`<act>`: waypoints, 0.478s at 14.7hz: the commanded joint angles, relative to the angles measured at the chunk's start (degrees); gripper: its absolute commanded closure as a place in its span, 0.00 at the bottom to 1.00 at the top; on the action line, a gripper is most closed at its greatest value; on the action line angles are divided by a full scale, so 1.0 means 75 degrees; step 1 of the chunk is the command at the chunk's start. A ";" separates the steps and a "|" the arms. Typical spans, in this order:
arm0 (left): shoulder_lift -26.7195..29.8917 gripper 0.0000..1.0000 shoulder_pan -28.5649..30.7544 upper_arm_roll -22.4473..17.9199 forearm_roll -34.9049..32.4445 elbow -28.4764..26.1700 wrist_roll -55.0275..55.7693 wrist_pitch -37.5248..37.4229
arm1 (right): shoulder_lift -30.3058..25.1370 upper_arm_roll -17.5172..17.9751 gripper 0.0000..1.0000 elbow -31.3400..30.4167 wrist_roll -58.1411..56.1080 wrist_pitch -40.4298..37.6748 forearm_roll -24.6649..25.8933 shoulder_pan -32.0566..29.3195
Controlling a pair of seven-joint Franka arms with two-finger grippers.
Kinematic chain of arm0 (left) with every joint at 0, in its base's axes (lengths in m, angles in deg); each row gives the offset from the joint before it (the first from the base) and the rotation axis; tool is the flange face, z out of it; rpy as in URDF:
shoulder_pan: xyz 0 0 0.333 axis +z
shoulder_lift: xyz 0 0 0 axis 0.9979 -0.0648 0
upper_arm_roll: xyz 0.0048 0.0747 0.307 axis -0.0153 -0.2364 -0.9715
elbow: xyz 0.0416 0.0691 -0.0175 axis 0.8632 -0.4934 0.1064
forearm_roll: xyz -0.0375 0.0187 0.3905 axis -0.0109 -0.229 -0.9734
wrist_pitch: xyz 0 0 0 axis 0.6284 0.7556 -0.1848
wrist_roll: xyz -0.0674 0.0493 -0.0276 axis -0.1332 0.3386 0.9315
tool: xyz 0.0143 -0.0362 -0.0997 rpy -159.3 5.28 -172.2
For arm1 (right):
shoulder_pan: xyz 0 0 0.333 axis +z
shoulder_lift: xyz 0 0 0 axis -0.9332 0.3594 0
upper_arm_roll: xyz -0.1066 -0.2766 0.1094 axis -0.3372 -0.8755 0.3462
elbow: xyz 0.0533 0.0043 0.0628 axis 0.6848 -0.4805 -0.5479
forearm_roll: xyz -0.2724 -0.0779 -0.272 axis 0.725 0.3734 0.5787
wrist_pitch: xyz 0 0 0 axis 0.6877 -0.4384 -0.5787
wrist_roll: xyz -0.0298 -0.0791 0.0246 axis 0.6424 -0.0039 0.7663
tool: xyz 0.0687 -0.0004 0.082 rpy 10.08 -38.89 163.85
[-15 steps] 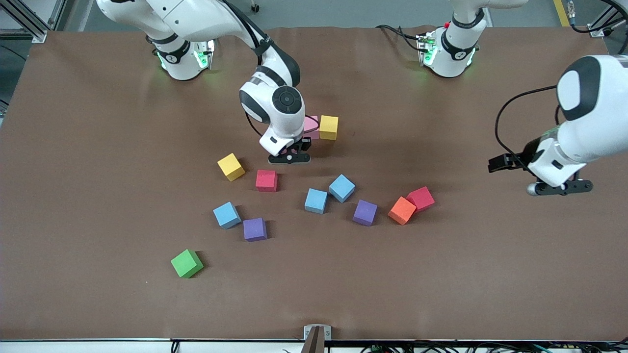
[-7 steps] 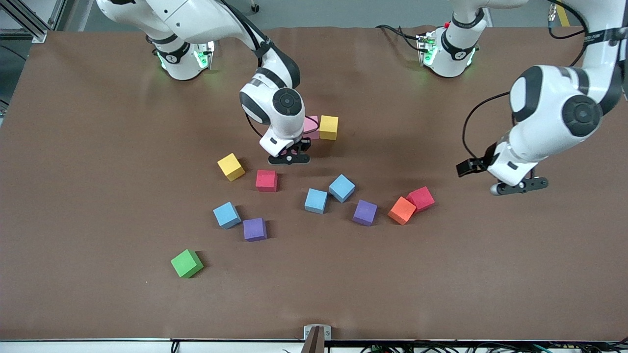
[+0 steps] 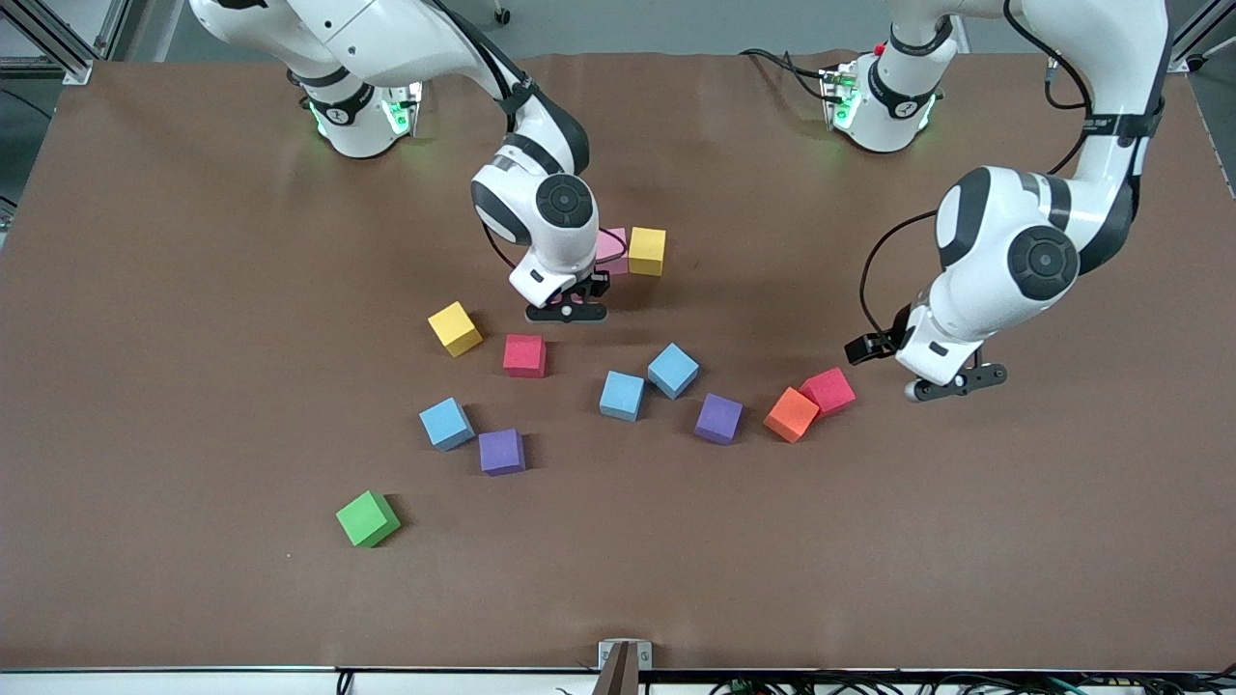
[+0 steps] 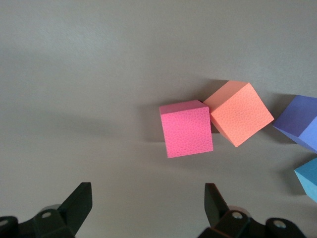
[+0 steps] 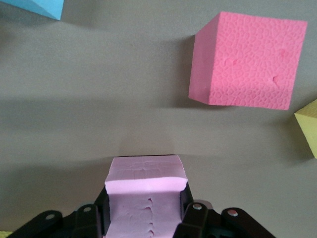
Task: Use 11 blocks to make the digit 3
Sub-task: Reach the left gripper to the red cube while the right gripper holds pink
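Gripping a pink cube (image 5: 145, 198) between its fingers, the right gripper (image 3: 568, 307) sits low over the table (image 3: 193, 386), just beside a second pink cube (image 3: 612, 246) that touches a yellow cube (image 3: 647, 251); these two lie side by side and serve as the landmark pair. Nearer the front camera than that pair, toward the right arm's end, rest another yellow cube (image 3: 455, 328) and a red cube (image 3: 524, 355). Nearer still to the camera than the pair lie two light blue cubes (image 3: 622, 396) (image 3: 673, 371) touching at a corner, with a purple cube (image 3: 718, 418) just beside them. A third light blue cube (image 3: 446, 424) and a second purple cube (image 3: 502, 451) sit close together, nearer the camera than the red cube. The green cube (image 3: 367, 518) lies alone, nearest the camera of all. Toward the left arm's end from the pair, an orange cube (image 3: 792, 414) touches a second red cube (image 3: 828, 391). The left gripper (image 3: 951, 384) hovers over bare table just beside that red cube, fingers (image 4: 215, 203) spread wide apart and holding nothing; in the left wrist view the red cube (image 4: 186, 128) and orange cube (image 4: 238, 112) show ahead of the open fingers.
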 commanded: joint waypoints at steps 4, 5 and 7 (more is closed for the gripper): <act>-0.0719 0.00 -0.0880 -0.0052 -0.0070 0.0031 0.1242 0.0589 | -0.0201 -0.0004 1.00 -0.0384 0.0446 0.0380 0.0102 0.0037; -0.0789 0.00 -0.0892 -0.0040 -0.0337 0.0020 0.1278 0.0589 | -0.0201 -0.0004 1.00 -0.0396 0.0493 0.0380 0.0102 0.0037; -0.0954 0.00 -0.0892 -0.0040 -0.0597 0.0008 0.1278 0.0589 | -0.0201 0.0008 1.00 -0.0396 0.0575 0.0357 0.0102 0.0037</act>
